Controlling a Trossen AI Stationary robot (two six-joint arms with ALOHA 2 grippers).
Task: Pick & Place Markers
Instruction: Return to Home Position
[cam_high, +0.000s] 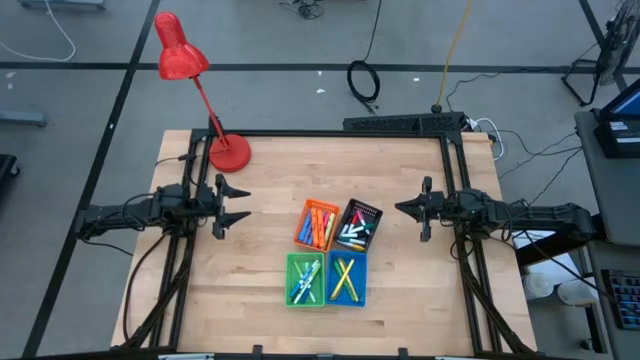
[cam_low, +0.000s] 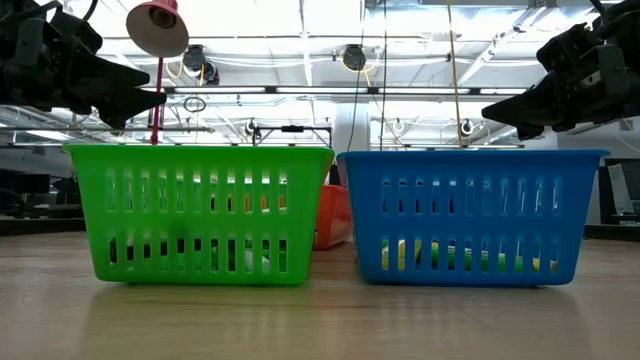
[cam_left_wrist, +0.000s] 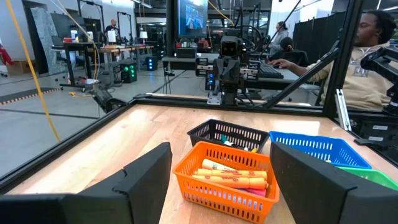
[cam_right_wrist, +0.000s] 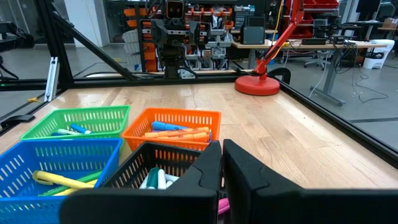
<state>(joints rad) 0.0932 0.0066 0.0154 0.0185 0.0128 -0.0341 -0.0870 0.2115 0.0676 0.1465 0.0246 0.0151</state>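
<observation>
The markers lie inside four small bins at the table's middle. Orange, blue and pink ones fill the orange bin (cam_high: 317, 225) (cam_left_wrist: 230, 177). White ones with coloured caps are in the black bin (cam_high: 358, 225) (cam_right_wrist: 155, 179). Blue and green ones lie in the green bin (cam_high: 305, 280), and yellow ones (cam_right_wrist: 62, 180) in the blue bin (cam_high: 346, 278). My left gripper (cam_high: 240, 203) (cam_left_wrist: 221, 149) hovers open to the left of the orange bin, above the table. My right gripper (cam_high: 402, 208) (cam_right_wrist: 222, 154) hovers shut to the right of the black bin. Neither touches anything.
A red desk lamp stands with its base (cam_high: 230, 152) on the table's far left part, its head beyond the edge. A black frame (cam_high: 400, 124) borders the table's far side. A person (cam_left_wrist: 367, 56) sits beyond the table. Bare wood lies near the bins on all sides.
</observation>
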